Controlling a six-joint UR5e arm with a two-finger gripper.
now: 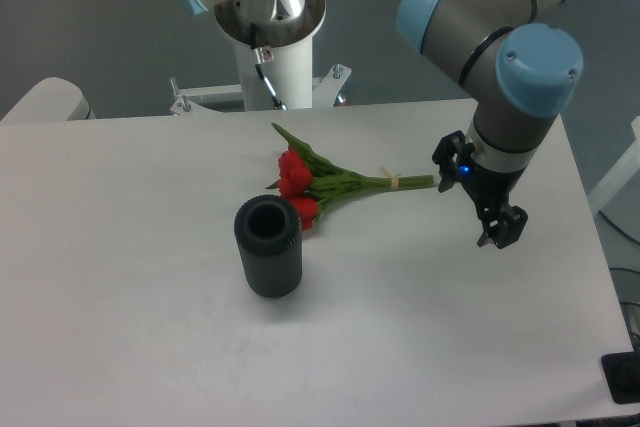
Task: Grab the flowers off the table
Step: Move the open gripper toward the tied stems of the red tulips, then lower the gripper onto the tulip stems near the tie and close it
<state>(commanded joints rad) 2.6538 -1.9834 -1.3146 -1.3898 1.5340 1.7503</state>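
surface: white table (pixel 150 347), flat, matte, rounded white object visible behind it at far left. items resting on it: one bunch of flowers (pixel 320 182), lying on its side near the middle, red blooms toward the left, green stems running right, pale band around the stems. one dark ribbed vase (pixel 268 247), upright, open mouth upward, just in front of the blooms.

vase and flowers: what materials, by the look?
Vase: likely plastic or rubber; matte dark grey, fine vertical ribs, no gloss. Flowers: probably artificial, fabric or plastic; uniform saturated red blooms, stiff green stems, pale band. Can't confirm either.
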